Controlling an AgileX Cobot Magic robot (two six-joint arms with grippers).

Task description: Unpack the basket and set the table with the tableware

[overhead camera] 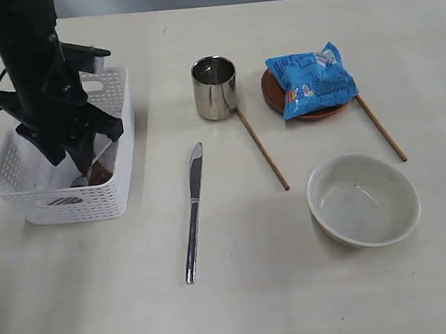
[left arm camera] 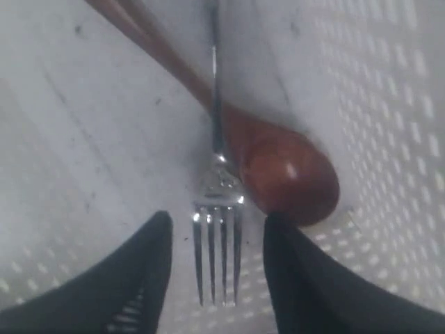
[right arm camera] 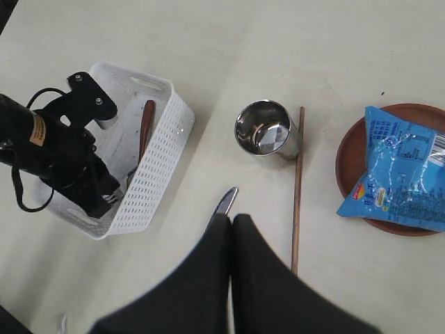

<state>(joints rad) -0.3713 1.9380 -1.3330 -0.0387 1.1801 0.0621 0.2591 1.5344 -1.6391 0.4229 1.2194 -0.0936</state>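
The exterior view looks steeply down on the whole table (overhead camera: 246, 308) from some way off, the left wrist view sits close inside the basket (overhead camera: 91, 201) just over the fork (left arm camera: 219, 229), and the right wrist view looks down from high up, sharing basket, cup (overhead camera: 215, 88) and plate (right arm camera: 343, 160) with the exterior.

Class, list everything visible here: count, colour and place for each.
table: 1, cream, under everything
basket: 1, white, left of knife
fork: 1, steel, inside basket
spoon: 1, dark brown, inside basket
cup: 1, steel, left of plate
knife: 1, steel, beside basket
chopsticks: 2, brown, apart, flanking plate
plate: 1, brown, under snack bag
snack bag: 1, blue, on plate
bowl: 1, off-white, empty, near plate
left pincer: 1, black, open, astride fork
right pincer: 1, black, shut, above table
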